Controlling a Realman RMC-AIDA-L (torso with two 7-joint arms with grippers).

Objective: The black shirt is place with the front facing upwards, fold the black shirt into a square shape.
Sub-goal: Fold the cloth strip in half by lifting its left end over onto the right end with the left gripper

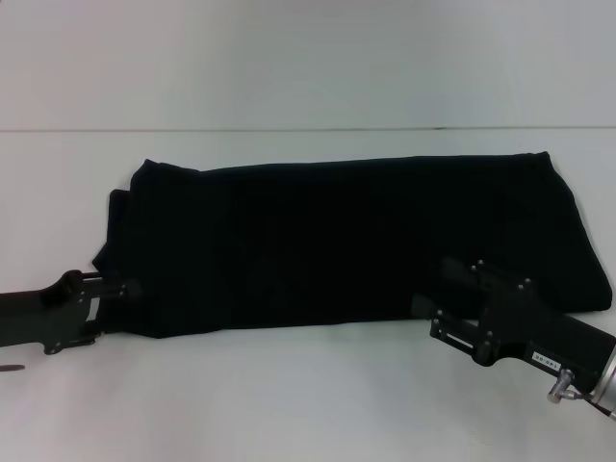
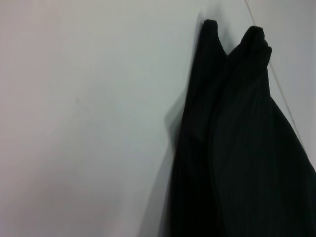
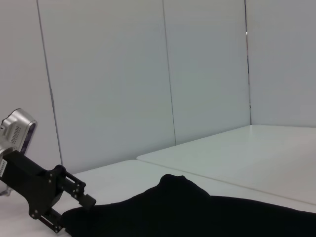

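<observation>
While the black shirt (image 1: 356,241) is lying folded into a long band across the white bench (image 1: 289,404), both arms are reaching in from the left and right, one to its left end and the other to its near edge right of the middle. In the head view the band is stretching from left to right, its far edge running close to a seam line in the bench, its left end showing stepped layers and its right end flaring wider towards the near edge. No lettering is showing on the upturned side. The left gripper (image 1: 130,289) is sitting low at the near left corner of the shirt, its tips meeting the cloth edge; its jaws are spread, though the black fingers are merging with the black cloth. The right gripper (image 1: 433,289) is resting over the near right part of the shirt, its fingers lying on top of the fabric, and here too the jaws are open. The left wrist view is showing the shirt (image 2: 237,148) bunched in soft vertical folds against the pale bench (image 2: 74,123), with two rounded cloth peaks at its far end. The right wrist view is looking along the shirt (image 3: 197,212) towards the left gripper (image 3: 89,201), which is touching the far end of the cloth, with grey wall panels (image 3: 108,79) standing behind.
</observation>
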